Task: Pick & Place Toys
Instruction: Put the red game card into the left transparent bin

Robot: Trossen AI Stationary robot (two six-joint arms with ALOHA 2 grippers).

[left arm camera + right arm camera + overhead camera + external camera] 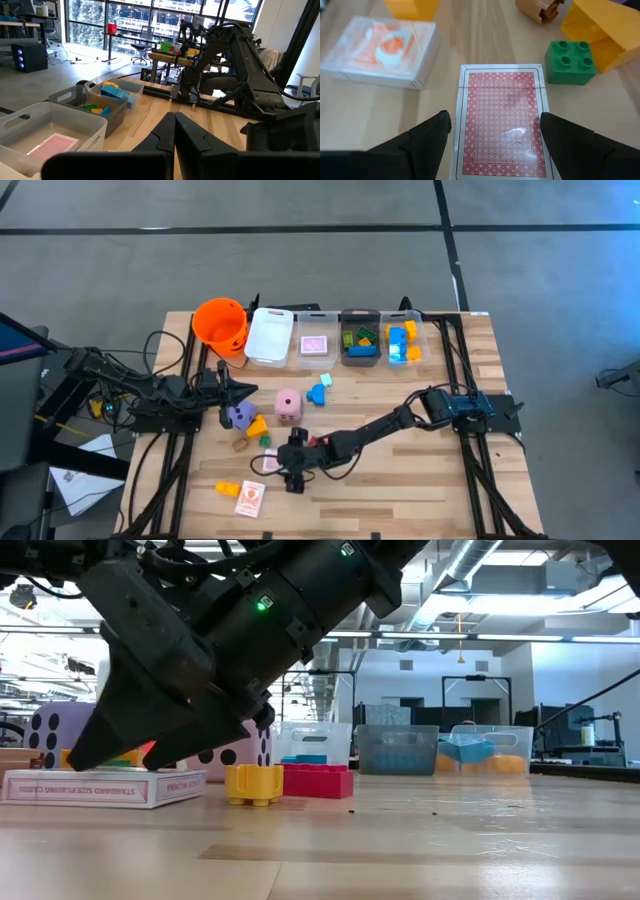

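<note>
**Right hand poised over red card pack; grasp not yet made**

High view: The right hand [293, 463] reaches across to the near-left part of the table [440, 490], over a red-backed card pack [271, 464]. An orange card pack [249, 498] and an orange brick [227, 489] lie nearer the front edge. The left hand [232, 390] waits beside the purple die [240, 416]; a pink die [288, 405] sits close by. The bins [314, 338] stand along the far edge.

Low view: The right hand's dark bulk hangs low over the table; a yellow brick [254, 783] and red brick [317, 780] lie beyond.

Left wrist view: The left fingers [162, 136] are pressed together, holding nothing.

Right wrist view: The right fingers [427, 135] are spread, one on each side of the red pack, neither visibly touching it. A green brick [569, 62] lies just beside.

Judgement: this is the pick step. Next calls for lowering, closing on the pack's long edges, then carrying it to a bin.
</note>
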